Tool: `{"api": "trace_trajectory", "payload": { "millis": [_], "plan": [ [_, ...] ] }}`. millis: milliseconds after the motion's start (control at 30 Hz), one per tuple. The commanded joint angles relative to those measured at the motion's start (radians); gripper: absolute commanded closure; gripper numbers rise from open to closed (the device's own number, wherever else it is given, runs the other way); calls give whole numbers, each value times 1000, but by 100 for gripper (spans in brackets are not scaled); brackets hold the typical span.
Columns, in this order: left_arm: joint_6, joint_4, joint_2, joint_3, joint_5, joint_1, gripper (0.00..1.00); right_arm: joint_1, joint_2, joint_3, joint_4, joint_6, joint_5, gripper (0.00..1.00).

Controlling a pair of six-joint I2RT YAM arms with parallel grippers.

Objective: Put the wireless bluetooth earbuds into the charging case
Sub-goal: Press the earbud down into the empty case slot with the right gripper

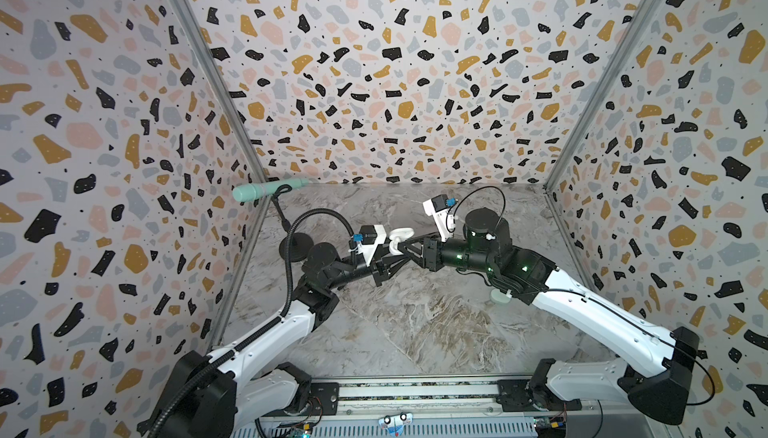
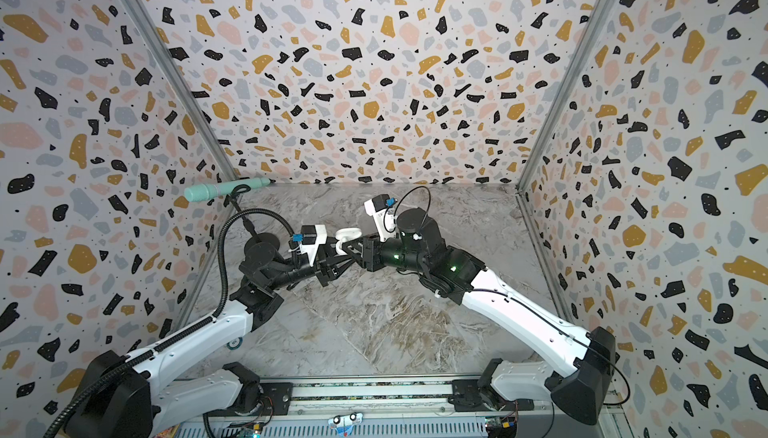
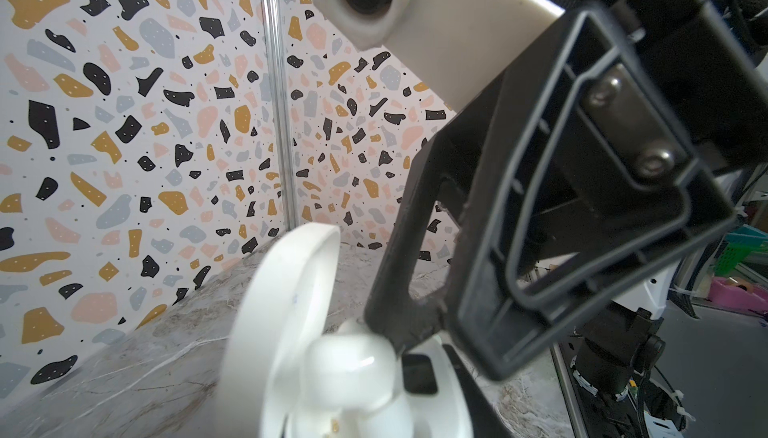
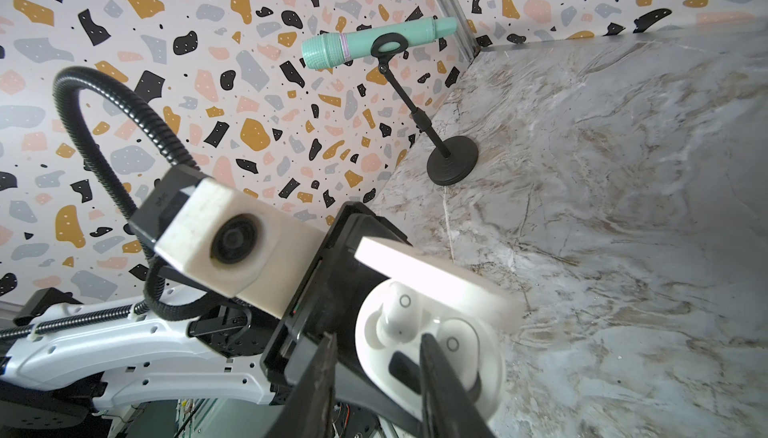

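Right wrist view, nearest item: my right fingers [image 4: 438, 386] are narrowly parted with nothing between them. Their tips sit just short of the charging case [image 4: 492, 369], one on each side of its near rim. Finding: no grip on this side.

Charging case: it is held clear of the tabletop [image 4: 623, 207], with the lid [image 4: 399, 265] hinged up at its far edge. Two white earbuds are inside. The seated earbud [image 4: 455, 342] lies flush in its well. The raised earbud [image 4: 397, 315], just beside it, stands above the case rim and looks, in my judgement, not fully home.

Behind the case: my left fingers [image 4: 332, 273] clamp its body. The contact itself is hidden by the case.

Assessment: the step in hand is pressing the raised earbud down.
- Narrow my right fingers to a single blunt tip.
- Push lightly, straight along the well.
- Keep my left fingers firm so the case does not turn.
- Stay off the lid, which could fold shut, and off the seated earbud.

Risk: an oblique push may lever the raised earbud out of the case.

Well beyond the case: a mint microphone [image 4: 374, 43] on its stand by the wall. No loose earbuds show in any view.
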Motion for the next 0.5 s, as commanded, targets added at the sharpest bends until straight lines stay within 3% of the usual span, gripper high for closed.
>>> {"api": "trace_trajectory", "payload": {
  "millis": [0,467],
  "plan": [
    [14,69,-24,5,14,-6,87,0,8,62,-15,-26,1,65],
    [14,71,-27,5,15,-6,87,2,65,116,-22,-38,-59,65]
  ]
}}
